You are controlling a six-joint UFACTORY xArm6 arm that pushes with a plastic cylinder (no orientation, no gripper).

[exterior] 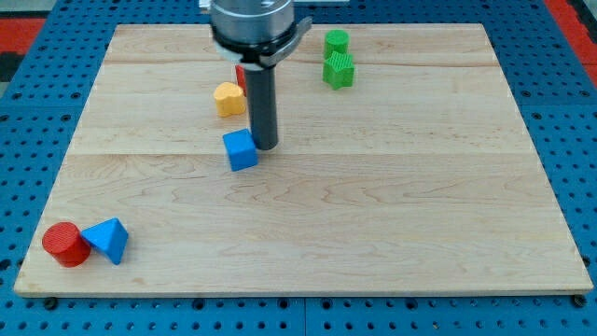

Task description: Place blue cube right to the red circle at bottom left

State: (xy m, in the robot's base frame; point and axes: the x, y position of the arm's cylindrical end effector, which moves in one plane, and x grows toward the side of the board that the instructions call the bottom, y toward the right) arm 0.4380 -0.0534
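The blue cube (241, 150) sits left of the board's centre. My tip (265, 147) stands right beside it, touching its upper right side. The red circle (65, 245) lies at the bottom left corner of the wooden board (373, 233). A blue triangular block (107, 240) lies against the red circle's right side.
A yellow block (229, 98) lies above the blue cube, left of the rod. A red block (241, 77) is mostly hidden behind the rod. A green cylinder (336, 42) and a green star-shaped block (339, 70) sit near the top, right of the rod.
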